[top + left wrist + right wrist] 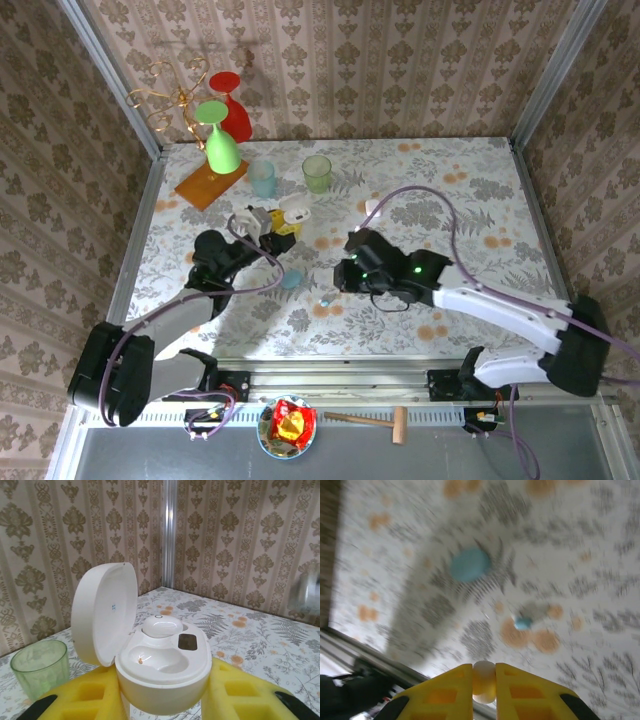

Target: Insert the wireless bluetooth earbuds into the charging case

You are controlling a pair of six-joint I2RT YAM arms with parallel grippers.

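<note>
Seemingly a staged test booth; wallpapered panels [400, 60], aluminium frame [170, 530].

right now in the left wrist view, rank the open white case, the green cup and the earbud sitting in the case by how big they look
1. charging case, largest, though it is also nearest the camera
2. green cup
3. earbud, clearly smallest

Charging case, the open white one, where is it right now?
The charging case is held in the left tool, lid up, in the left wrist view; a green cup stands to its left.
</note>
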